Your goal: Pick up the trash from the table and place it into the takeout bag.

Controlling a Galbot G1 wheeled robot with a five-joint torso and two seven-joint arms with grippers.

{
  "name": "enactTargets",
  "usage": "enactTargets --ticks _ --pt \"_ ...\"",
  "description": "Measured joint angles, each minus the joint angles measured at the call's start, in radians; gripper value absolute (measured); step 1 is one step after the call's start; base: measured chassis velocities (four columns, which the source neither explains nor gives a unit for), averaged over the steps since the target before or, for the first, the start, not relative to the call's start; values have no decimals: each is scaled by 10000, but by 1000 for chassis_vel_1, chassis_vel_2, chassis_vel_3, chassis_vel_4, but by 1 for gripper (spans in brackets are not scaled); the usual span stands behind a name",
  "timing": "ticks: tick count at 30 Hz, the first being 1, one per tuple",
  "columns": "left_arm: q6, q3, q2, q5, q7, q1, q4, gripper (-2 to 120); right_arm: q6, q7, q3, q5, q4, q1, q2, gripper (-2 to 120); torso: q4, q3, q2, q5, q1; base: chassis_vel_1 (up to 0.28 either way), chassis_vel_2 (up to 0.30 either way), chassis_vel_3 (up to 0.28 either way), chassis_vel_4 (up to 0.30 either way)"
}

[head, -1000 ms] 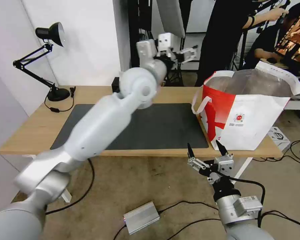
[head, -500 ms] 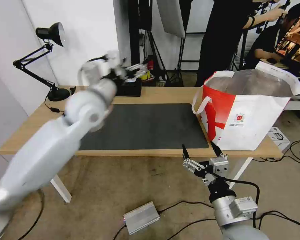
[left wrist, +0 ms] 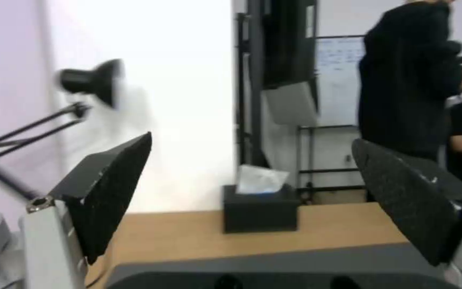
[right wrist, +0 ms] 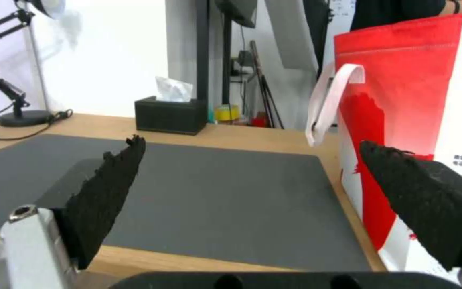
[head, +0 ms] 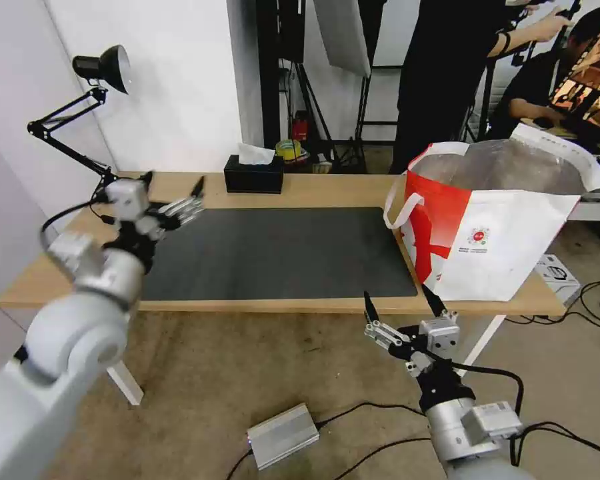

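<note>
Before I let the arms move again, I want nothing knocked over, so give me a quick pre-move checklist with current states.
1. Left gripper open and holding nothing: ok.
2. Right gripper open, in front of the table and higher than its top: ok.
3. Takeout bag upright with its mouth open: ok.
4. Trash on the dark mat: ok, none seen.
5. Tissue box apart from both grippers: ok.
6. Bag contents: cannot tell.

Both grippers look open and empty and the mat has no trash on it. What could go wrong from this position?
1. The left gripper, open, hovers over the table's left end beside the desk lamp and its cable; a sideways swing might snag them.
2. The takeout bag stands at the table's right end, its base near the front edge; the open right gripper, in front of that edge and above table height, might nudge it when moving forward.
</note>
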Motion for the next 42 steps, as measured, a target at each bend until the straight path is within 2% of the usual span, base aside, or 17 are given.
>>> enactTargets --ticks 1,3,6,9,10,12,13,19,21,23,31,33,38,42 --pt "0 0 0 0 0 0 0 100 0 0 0 0 0 0 0 100 0 0 0 0 0 0 0 0 0" --pt "-387 -778 -708 680 430 1142 -358 100 11 -3 -124 -63 29 -27 6 100 0 -1 0 2 -1 0 0 0 0" --pt "-591 -1122 -1092 1060 639 1655 -505 100 15 -4 -176 -93 33 -37 10 100 2 0 0 1 -1 0 0 0 0" --pt "-1160 -1745 -2116 1854 1061 2750 -905 100 27 -6 -279 -165 64 -41 19 100 4 0 1 2 -1 0 0 0 0" --pt "-1160 -1745 -2116 1854 1061 2750 -905 100 27 -6 -279 -165 64 -41 19 100 4 0 1 2 -1 0 0 0 0" --pt "-1654 -1994 -3014 2498 1345 3521 -1201 100 35 -7 -314 -186 102 -42 12 100 1 0 0 5 -2 0 0 0 0" --pt "-2196 -1875 -3650 3271 1588 3953 -1172 100 46 -8 -321 -223 109 -43 14 100 1 1 0 4 -1 0 0 0 0" --pt "-2723 -1364 -4428 4101 1794 4475 -1075 100 68 -6 -306 -323 101 -37 44 100 -1 1 0 4 0 0 0 0 0" --pt "-3060 -900 -4920 4704 1855 4803 -1035 100 68 -4 -273 -323 -17 68 51 100 1 1 0 4 0 0 0 0 0" --pt "-3249 -480 -5205 5122 1876 4974 -971 100 68 -2 -262 -308 -163 175 52 100 0 1 0 4 0 0 0 0 0" --pt "-3437 617 -5618 5961 1867 5100 -479 100 34 4 16 -251 -586 552 75 100 -1 2 -2 3 3 0 0 0 0" --pt "-3504 654 -5692 6013 1871 5182 -457 100 34 8 41 -251 -581 541 96 100 -1 2 -2 1 3 0 0 0 0" --pt "-4232 659 -6000 6207 1853 6105 -743 100 107 35 4 -431 34 72 358 100 0 1 -1 3 1 0 0 0 0" --pt "-4309 704 -6183 6279 1829 6292 -872 100 134 14 -33 -699 151 9 489 100 1 2 -1 2 1 0 0 0 0"
